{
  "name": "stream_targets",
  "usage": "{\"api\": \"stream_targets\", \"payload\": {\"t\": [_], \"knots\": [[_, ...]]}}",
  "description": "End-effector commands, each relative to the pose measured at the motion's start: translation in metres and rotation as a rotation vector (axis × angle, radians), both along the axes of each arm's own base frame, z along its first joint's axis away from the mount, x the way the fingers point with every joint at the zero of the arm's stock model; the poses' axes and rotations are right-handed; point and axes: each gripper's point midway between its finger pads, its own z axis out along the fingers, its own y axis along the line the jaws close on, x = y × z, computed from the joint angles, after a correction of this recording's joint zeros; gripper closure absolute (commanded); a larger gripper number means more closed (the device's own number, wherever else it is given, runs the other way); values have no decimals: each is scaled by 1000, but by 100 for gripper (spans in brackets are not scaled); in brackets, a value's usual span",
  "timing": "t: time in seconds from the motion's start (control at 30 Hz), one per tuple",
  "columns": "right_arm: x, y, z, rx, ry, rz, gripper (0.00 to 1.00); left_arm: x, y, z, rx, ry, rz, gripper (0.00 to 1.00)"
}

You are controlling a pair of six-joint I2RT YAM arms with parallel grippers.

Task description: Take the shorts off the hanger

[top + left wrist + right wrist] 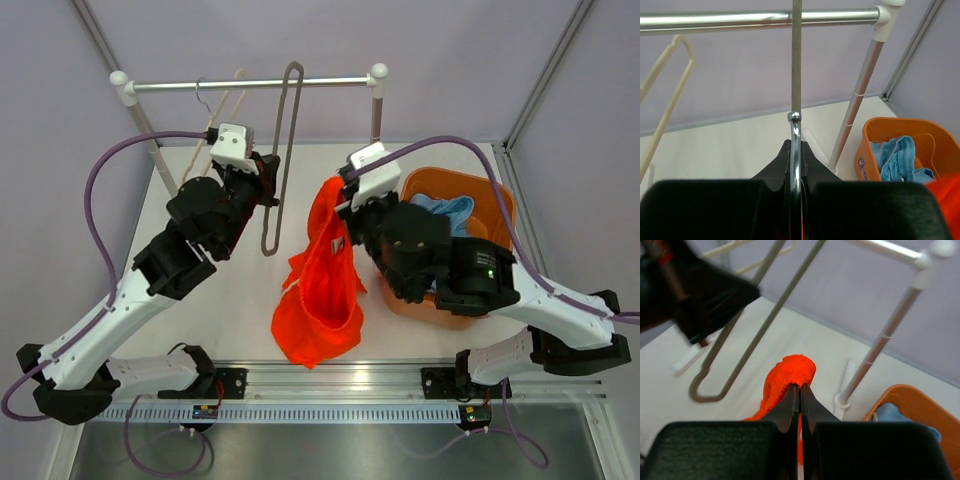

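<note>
Orange shorts hang in a long bunched fold from the right gripper in the overhead view, their lower end hanging free above the white table. Just to their left, a grey hanger dangles from the rail, and the left gripper is clamped on its wire. The cloth appears clear of the wire. At the right, an orange bin holds the light blue shorts. The left wrist view shows the left gripper pinched tight on the grey hanger below the rail, a bare cream hanger to one side, and the orange bin with the light blue shorts inside. The right wrist view shows the right gripper closed on a puff of the orange shorts, the grey hanger apart and behind, and the rim of the orange bin at lower right. The step in hand looks like carrying the pair to the bin. Doing it well means lifting high enough that the trailing cloth clears the bin wall, swinging away from the wire, holding the hanger steady, and letting go only once the pair is above the bin.
</note>
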Motion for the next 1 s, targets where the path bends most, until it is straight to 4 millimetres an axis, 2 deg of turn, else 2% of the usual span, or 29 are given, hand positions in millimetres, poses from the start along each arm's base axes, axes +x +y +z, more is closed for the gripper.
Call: {"api": "stream_targets", "payload": {"t": [0.0,0.1,0.17,0.2,0.23,0.27,0.37,0.47,0.6,0.8,0.97], "knots": [[26,-98,113,219,-238,-304,100,-19,15,23,-67,-22,-27,100],[35,-154,158,308,-356,-428,100,-26,24,17,-55,-6,-26,100],[38,-186,177,311,-423,-514,100,-31,30,15,-49,-3,-23,100],[37,-195,186,313,-461,-537,100,-32,32,11,-38,7,-21,100],[34,-207,193,237,-509,-576,100,-33,34,10,-34,10,-18,100],[29,-224,207,312,-567,-621,100,-33,35,7,-25,17,-17,100],[24,-248,226,315,-633,-688,100,-36,35,3,-15,25,-25,100],[24,-261,234,316,-673,-728,100,-37,35,1,-13,29,-33,100],[36,-264,226,300,-653,-744,100,-38,36,-3,-4,33,-34,100],[73,-249,179,231,-563,-764,100,-38,35,-7,2,38,-38,100],[104,-223,136,220,-431,-676,100,-38,34,-9,8,43,-43,100]]}}
